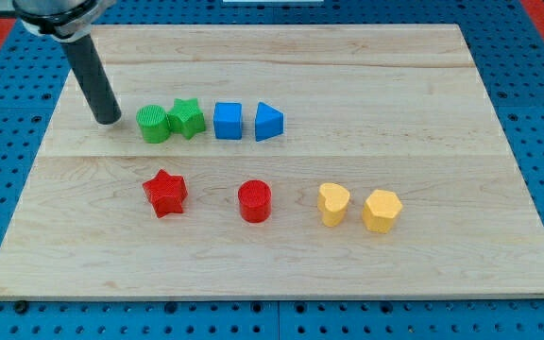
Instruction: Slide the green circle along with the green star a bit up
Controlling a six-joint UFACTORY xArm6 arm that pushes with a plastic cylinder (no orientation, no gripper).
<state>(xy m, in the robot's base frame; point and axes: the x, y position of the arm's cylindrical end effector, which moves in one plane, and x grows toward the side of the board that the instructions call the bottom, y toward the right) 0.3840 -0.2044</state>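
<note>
Green circle [153,124] and green star [187,118] touch side by side, upper-left tabletop [366,66]. Our tip [109,120] sits just at the circle's 9 o'clock; no fingers, just a rod. We judge it must get to 6 o'clock first.
</note>
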